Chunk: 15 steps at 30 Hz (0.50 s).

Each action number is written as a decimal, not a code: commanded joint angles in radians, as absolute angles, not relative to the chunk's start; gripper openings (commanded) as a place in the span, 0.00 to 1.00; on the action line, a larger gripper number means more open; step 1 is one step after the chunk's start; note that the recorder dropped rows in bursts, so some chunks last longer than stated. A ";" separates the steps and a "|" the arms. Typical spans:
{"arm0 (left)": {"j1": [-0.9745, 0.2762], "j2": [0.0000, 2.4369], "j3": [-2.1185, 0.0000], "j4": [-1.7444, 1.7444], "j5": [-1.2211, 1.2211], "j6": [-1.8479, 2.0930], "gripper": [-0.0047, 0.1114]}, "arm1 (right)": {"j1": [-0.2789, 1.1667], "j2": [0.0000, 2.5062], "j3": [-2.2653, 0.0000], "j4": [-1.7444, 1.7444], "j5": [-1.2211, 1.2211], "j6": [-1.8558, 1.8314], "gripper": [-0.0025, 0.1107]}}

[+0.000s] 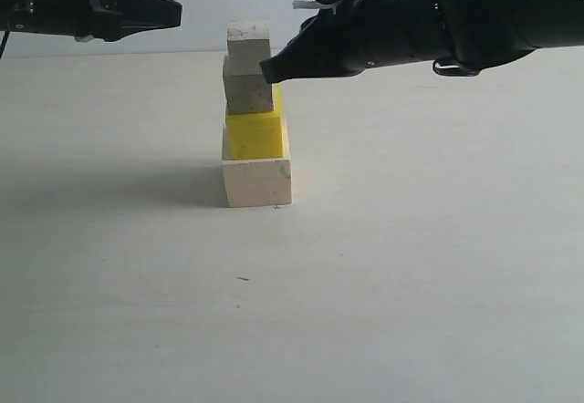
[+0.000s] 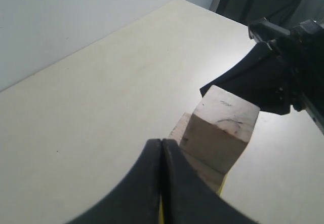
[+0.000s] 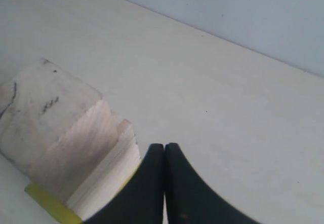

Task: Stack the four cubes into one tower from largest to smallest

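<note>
All but wrapped up, by the look of it: tower standing on the tabletop, four high, with no stray piece in sight around it. Starting at the foot of the tower: large cube of pale wood, flat on the surface. Then yellow cube on top of that, turned a touch, with a corner peeking out on the right-arm side. Medium cube next up, shifted slightly toward the left-arm side, and small cube crowning the lot. Order correct, largest to smallest, though not neatly squared. Probably little left to do: a nudge to tidy the alignment at most, then backing both arms away without a knock. Now the arms. Right claw clenched tight, jaws pressed together and empty, reaching in roughly level from the right-arm side of the tower. Tip right at the medium cube's upper edge, touching or merely just beside it, impossible to call from here. Left claw likewise clamped closed and empty, hanging on the opposite side of the tower. About level with the small cube, clearly apart from it, pointing in toward the top. Risk worth flagging: a sideways push from that right tip, likely enough to topple the upper half.
</note>
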<state>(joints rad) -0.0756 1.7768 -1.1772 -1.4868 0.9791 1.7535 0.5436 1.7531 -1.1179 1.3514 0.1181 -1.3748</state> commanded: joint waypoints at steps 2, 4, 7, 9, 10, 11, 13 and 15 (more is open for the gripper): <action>-0.082 1.768 -1.172 -1.493 0.964 1.750 0.04 | 0.539 1.756 -1.136 1.351 0.174 -1.387 0.02; -0.082 1.769 -1.172 -1.493 0.965 1.750 0.04 | 0.541 1.756 -1.136 1.351 0.178 -1.387 0.02; -0.082 1.769 -1.172 -1.487 0.962 1.750 0.04 | 0.541 1.756 -1.136 1.351 0.186 -1.387 0.02; -0.082 1.769 -1.172 -1.486 0.962 1.750 0.04 | 0.541 1.746 -1.136 1.351 0.199 -1.387 0.02; -0.082 1.769 -1.172 -1.486 0.960 1.750 0.04 | 0.541 1.741 -1.136 1.351 0.209 -1.387 0.02; -0.082 1.769 -1.172 -1.484 0.957 1.750 0.04 | 0.541 1.737 -1.136 1.351 0.215 -1.387 0.02; -0.082 1.769 -1.172 -1.482 0.953 1.750 0.04 | 0.541 1.725 -1.136 1.349 0.222 -1.387 0.02; -0.082 1.769 -1.172 -1.479 0.951 1.750 0.04 | 0.541 1.711 -1.136 1.349 0.222 -1.387 0.02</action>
<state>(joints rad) -0.0756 1.7768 -1.1772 -1.4749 0.9591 1.7535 0.5436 1.7383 -1.1291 1.3514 0.2122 -1.3790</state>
